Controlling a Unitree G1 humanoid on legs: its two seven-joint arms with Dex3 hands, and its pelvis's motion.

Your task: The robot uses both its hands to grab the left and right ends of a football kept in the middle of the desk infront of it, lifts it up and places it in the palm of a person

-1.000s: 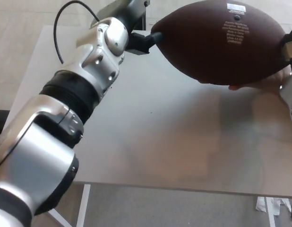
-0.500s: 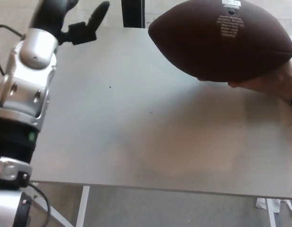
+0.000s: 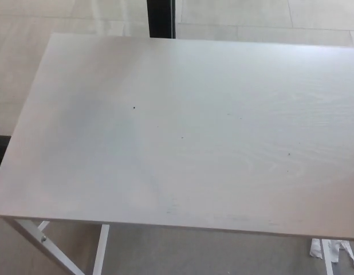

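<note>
Since the earlier frames, both robot hands, the football and the person's supporting hand are gone from the head view; half a second ago the left hand was raised at the upper left with fingers spread, and the ball was resting on the person's palm at the upper right. Neither robot hand is shown at present, so the state of the fingers cannot be told, and no part of either arm is seen. The football is likewise out of view, and its position cannot be read from this frame.

Only the desk (image 3: 183,137) is shown, its pale wood-grain top filling most of the picture, with a few small dark specks (image 3: 134,107) scattered over the surface. White metal legs (image 3: 100,250) are seen below the near edge at the lower left, one upright and one slanting. A dark vertical post (image 3: 161,18) is seen beyond the far edge, at the top centre. Light floor tiles (image 3: 28,17) are visible around the desk, and a crumpled white scrap (image 3: 331,250) is seen on the floor at the lower right, below the near edge
</note>
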